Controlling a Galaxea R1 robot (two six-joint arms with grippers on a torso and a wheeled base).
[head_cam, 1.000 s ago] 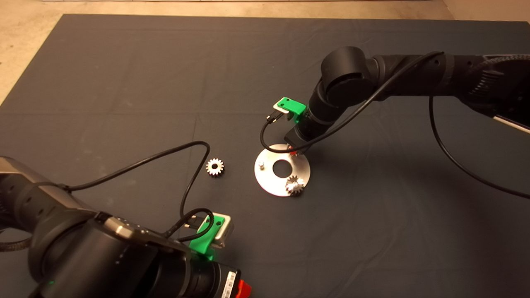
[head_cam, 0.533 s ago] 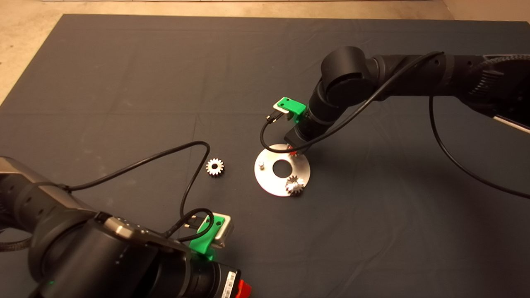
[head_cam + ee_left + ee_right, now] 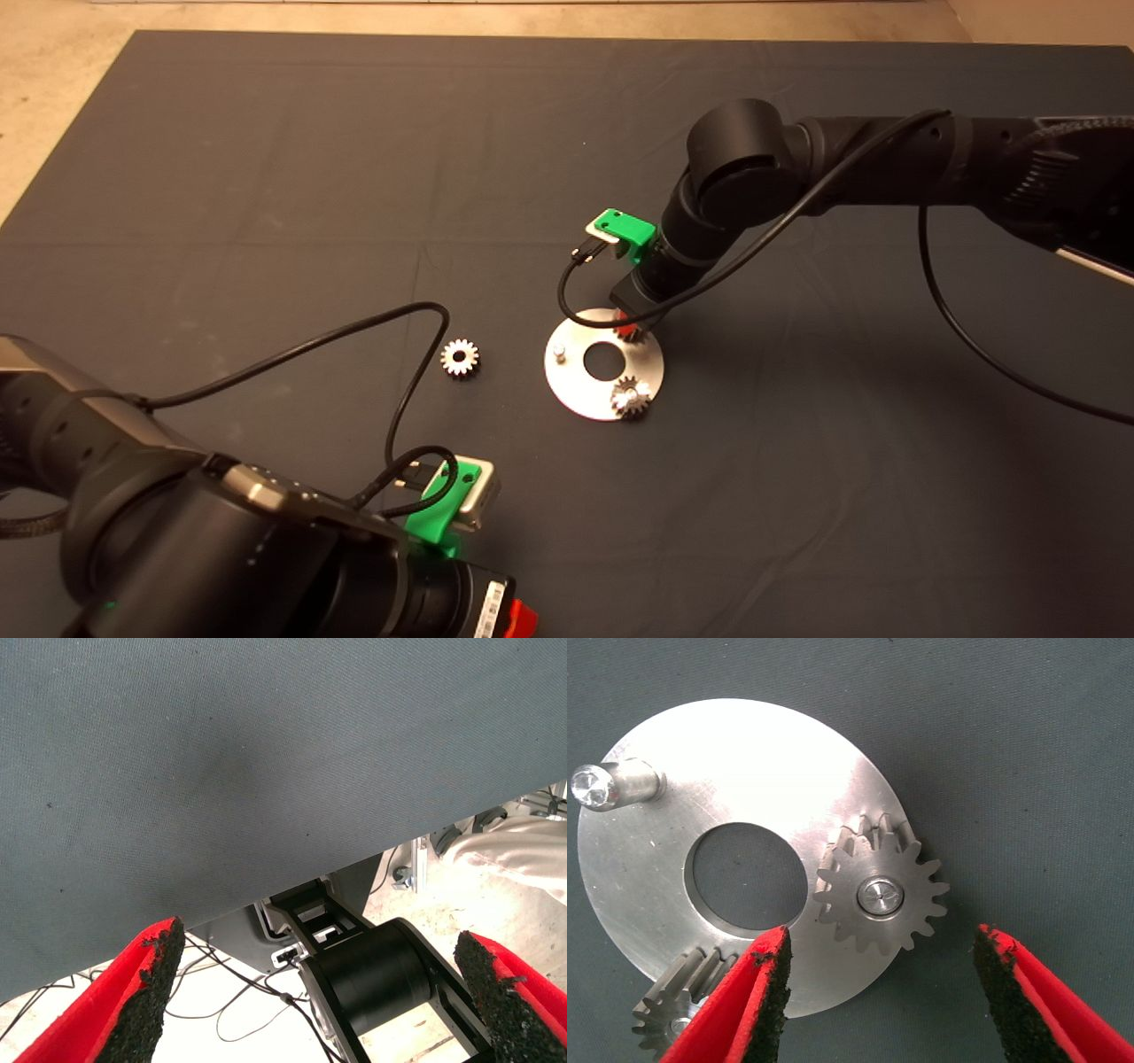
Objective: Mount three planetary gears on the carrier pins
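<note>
The shiny carrier disc (image 3: 580, 390) lies mid-mat. One planetary gear (image 3: 881, 895) sits on a pin at the disc's far edge, and my right gripper (image 3: 881, 992) hangs open just above it, its fingers (image 3: 766, 992) apart and touching nothing. A second gear (image 3: 630, 397) sits on the near right pin, partly behind a finger in the right wrist view. The left pin (image 3: 559, 353) stands bare. A third gear (image 3: 460, 358) lies loose on the mat left of the disc. My left gripper (image 3: 323, 1010) is parked open at the mat's near left edge.
Black cables loop from both wrists, one (image 3: 416, 372) passing close to the loose gear. The left wrist view shows the mat's edge, the robot's base (image 3: 372, 983) and the floor beyond. The mat's far edge meets a pale floor (image 3: 53, 97).
The right gripper's red fingertip shows a little more over the disc's far edge. Gears, disc and left arm have not moved.
</note>
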